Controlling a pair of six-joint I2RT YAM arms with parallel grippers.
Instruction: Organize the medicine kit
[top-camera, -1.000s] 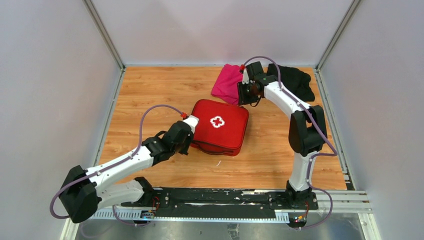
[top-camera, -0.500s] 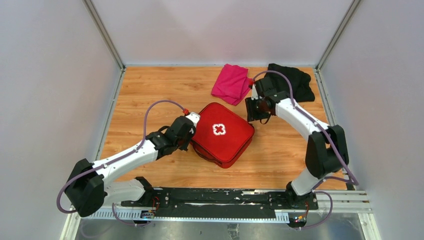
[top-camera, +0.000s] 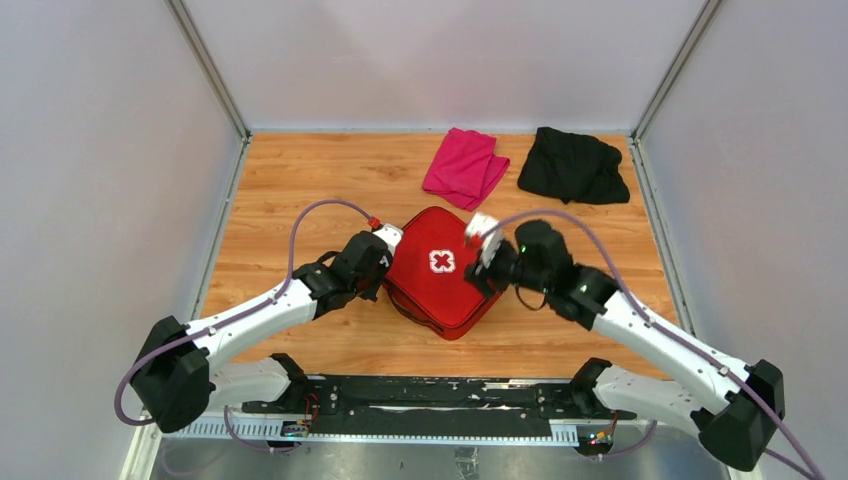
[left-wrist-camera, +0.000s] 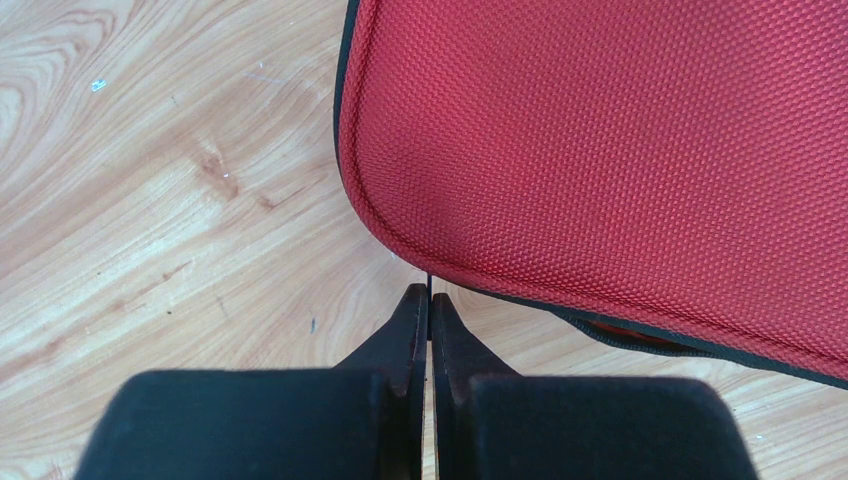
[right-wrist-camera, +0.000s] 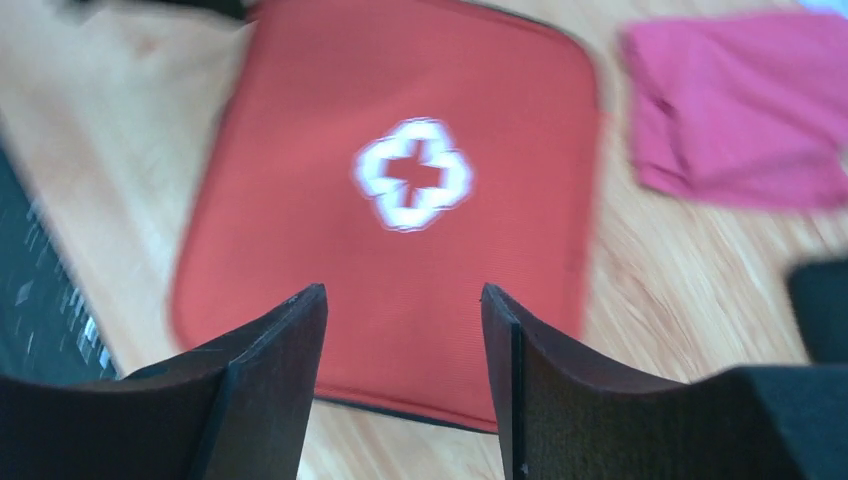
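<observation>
We see the medicine kit lying flat near the middle of the table, turned at an angle, with its lid and white cross facing up. The left pincer is closed, its tips pressed together right at the kit's near-left edge with a thin dark cord visible between them. The right pincer hangs open over the kit's right side, its jaws spread above the red lid. That wrist view is blurred, so we cannot tell whether the tips touch the fabric. The case looks shut, so we judge its contents hidden, and nothing lies on top of it. The main risk, as we read it, is that the soft case lies loose on the smooth wood. A push or tug from the right pincer could spin it or slide it off the left pincer's tips. A grab at the lid could also bunch the fabric rather than catch a zip pull. The pink cloth and the black cloth lie close together at the far side of the table.
</observation>
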